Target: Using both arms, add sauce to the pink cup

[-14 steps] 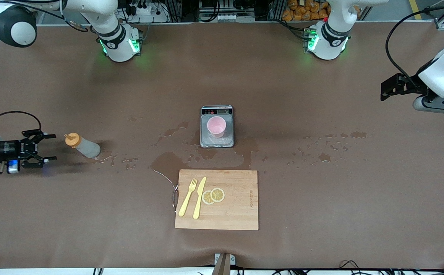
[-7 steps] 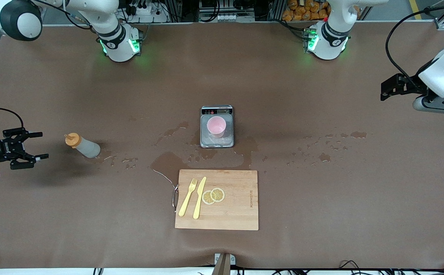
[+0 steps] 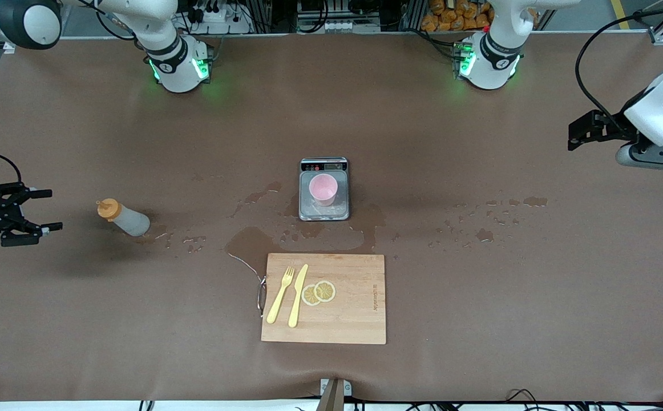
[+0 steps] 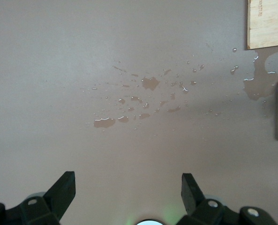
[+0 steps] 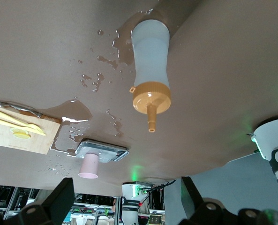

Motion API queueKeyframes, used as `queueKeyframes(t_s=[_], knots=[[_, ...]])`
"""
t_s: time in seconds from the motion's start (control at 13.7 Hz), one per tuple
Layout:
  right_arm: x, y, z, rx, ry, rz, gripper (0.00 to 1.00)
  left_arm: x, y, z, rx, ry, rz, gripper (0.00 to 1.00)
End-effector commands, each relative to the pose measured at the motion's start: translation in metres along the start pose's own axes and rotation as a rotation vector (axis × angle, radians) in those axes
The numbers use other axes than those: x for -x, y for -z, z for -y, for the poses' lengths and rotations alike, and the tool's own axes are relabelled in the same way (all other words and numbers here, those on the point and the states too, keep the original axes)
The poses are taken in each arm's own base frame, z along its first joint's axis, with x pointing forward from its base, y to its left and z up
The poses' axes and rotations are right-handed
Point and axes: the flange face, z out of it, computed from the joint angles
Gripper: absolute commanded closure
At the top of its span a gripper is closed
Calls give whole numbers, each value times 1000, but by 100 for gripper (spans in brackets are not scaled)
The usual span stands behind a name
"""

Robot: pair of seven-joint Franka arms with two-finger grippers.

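The sauce bottle [image 3: 123, 218] [image 5: 150, 70], greyish with an orange nozzle cap, stands on the brown table toward the right arm's end. My right gripper [image 3: 55, 210] [image 5: 127, 197] hovers open and empty over the table's edge at that end, pointing at the bottle and well apart from it. The pink cup [image 3: 323, 189] [image 5: 89, 166] sits upright on the steel scale [image 3: 320, 214] [image 5: 103, 151] at mid-table. My left gripper [image 3: 572, 136] [image 4: 128, 185] waits open and empty over the table at the left arm's end.
A wooden cutting board [image 3: 354, 302] [image 4: 267, 23] lies nearer the camera than the scale, carrying a yellow fork [image 3: 280, 295], knife [image 3: 298, 295] and lemon slices [image 3: 319, 292]. Wet puddles [image 3: 251, 240] spread around the scale and bottle. Droplets [image 3: 491, 217] [image 4: 148, 84] dot the left arm's side.
My right gripper has drawn back from the sauce bottle toward the table's edge, still open. The bottle, cup and left arm have not moved.
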Motion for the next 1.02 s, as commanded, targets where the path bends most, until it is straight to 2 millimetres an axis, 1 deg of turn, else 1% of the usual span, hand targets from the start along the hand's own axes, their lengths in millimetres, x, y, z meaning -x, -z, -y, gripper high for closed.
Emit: queueKeyframes(t_s=[0.0,0.15,0.22,0.29,0.37,0.44,0.51,0.59,0.66,0.73,0.8,0.88,0.95], knots=[[37,5,12,61,19,-61,0,1,5,-7,16,-13,-11,0],[54,-14,34,146,37,-106,0,1,5,-8,17,-19,-11,0],[65,-14,39,154,56,-118,0,1,5,-6,17,-19,-11,0],[77,-9,41,150,68,-134,0,1,4,-6,17,-19,-11,0],[80,-9,41,150,71,-137,0,1,5,-7,17,-21,-11,0],[106,-8,52,161,99,-171,0,1,5,-7,17,-19,-13,0],[120,-10,57,191,97,-213,0,2,5,-8,17,-19,-11,0],[137,-26,73,255,116,-251,0,1,5,-8,17,-19,-11,0],[160,-29,81,300,124,-317,0,2,6,-8,17,-18,-13,0],[172,-28,83,308,136,-339,0,2,7,-9,17,-19,-14,0],[182,-34,89,327,186,-345,0,2,7,-9,17,-19,-14,0],[196,-31,90,335,265,-352,0,2,7,-10,15,-21,-14,0],[210,-34,94,355,349,-358,0,2,6,-8,17,-18,-13,0]])
